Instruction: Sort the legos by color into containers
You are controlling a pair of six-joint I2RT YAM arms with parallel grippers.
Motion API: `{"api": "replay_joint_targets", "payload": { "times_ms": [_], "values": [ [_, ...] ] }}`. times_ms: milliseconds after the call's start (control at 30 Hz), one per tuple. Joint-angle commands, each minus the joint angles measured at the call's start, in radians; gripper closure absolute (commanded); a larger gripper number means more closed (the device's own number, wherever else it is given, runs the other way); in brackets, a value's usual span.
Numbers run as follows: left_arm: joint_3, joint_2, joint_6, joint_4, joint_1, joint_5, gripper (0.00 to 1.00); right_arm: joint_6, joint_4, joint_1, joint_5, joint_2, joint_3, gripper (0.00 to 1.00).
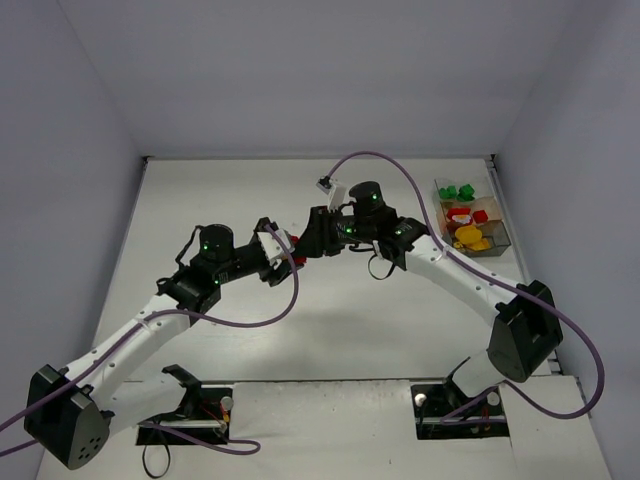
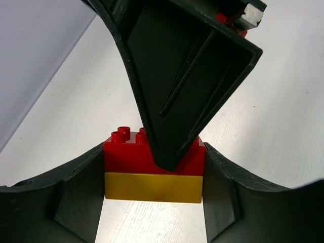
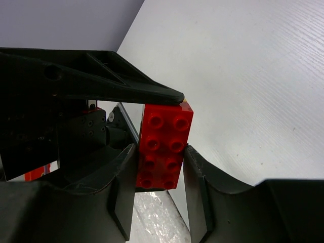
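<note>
Lego stack (image 2: 152, 186) within left pincer (image 2: 153, 174), right pincer (image 3: 161, 152)

Stacked pair (image 2: 152, 169): we see a red brick (image 3: 164, 147) with eight studs sitting on a yellow brick (image 2: 152, 187).
Hold: gripped by both the left hand (image 2: 154, 167) and the right hand (image 3: 159, 157), over the middle of the desk (image 1: 230, 190).
Tray (image 1: 500, 236): at the desk's far right, with three compartments in a row.
Sorted bricks: we find green bricks (image 1: 455, 190) in the farthest compartment, red ones (image 1: 460, 215) in the middle and yellow ones (image 1: 470, 240) in the nearest.
</note>
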Motion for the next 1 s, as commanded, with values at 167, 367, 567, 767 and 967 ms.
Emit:
{"api": "replay_joint_targets", "payload": {
  "times_ms": [167, 367, 567, 767, 967],
  "values": [
    [0.027, -0.028, 0.018, 0.06, -0.005, 0.037, 0.6, -0.026, 0.077, -0.012, -0.019, -0.062, -0.004, 1.0],
    [0.02, -0.032, 0.066, 0.017, -0.004, 0.009, 0.55, -0.029, 0.075, -0.027, -0.026, -0.071, 0.001, 1.0],
    [0.02, -0.025, 0.092, -0.018, -0.005, -0.007, 0.4, -0.033, 0.072, -0.027, -0.031, -0.067, -0.005, 1.0],
    [0.023, -0.019, 0.09, -0.021, -0.004, -0.024, 0.29, -0.038, 0.072, -0.027, -0.031, -0.067, -0.009, 1.0],
    [0.03, -0.016, 0.087, -0.023, -0.004, -0.034, 0.19, -0.04, 0.072, -0.027, -0.033, -0.065, -0.009, 1.0]
  ]
}}
